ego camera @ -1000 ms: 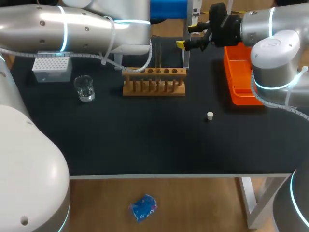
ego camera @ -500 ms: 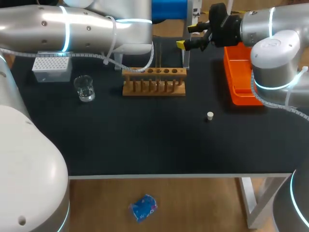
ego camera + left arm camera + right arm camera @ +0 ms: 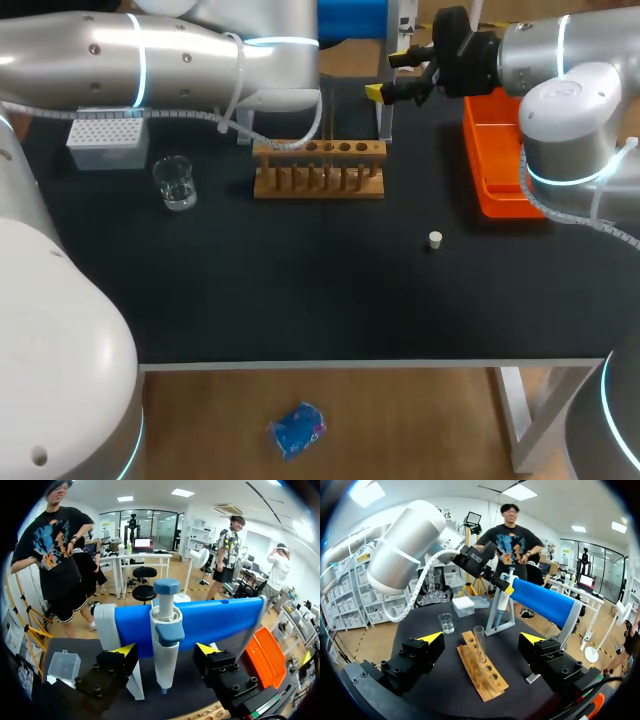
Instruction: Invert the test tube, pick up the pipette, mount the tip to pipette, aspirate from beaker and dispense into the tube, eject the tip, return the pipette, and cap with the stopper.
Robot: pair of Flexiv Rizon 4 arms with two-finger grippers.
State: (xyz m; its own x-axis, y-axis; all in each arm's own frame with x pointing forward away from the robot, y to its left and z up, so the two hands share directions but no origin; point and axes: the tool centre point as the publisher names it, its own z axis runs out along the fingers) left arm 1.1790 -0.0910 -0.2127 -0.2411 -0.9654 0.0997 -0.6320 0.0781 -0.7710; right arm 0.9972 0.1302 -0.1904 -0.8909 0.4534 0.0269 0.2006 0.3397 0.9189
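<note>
The pipette [image 3: 165, 630], white-bodied with a blue plunger knob and collar, was seen hung upright on the blue stand [image 3: 220, 617] at the counter's [image 3: 300, 290] back, just ahead of the left claw [image 3: 166, 650], whose fingers were spread. The right claw [image 3: 481, 638] was likewise spread, gripping nothing.

The near half of the table [image 3: 300, 300] lies open from edge to edge, save the small stopper [image 3: 435, 239] right of the middle. Along the far edge stand the tip box [image 3: 106, 140], beaker [image 3: 175, 183], wooden rack [image 3: 319, 170] with its upright test tube [image 3: 479, 642], and pipette stand [image 3: 220, 620]. The orange tray [image 3: 500, 170] lines the right edge.
</note>
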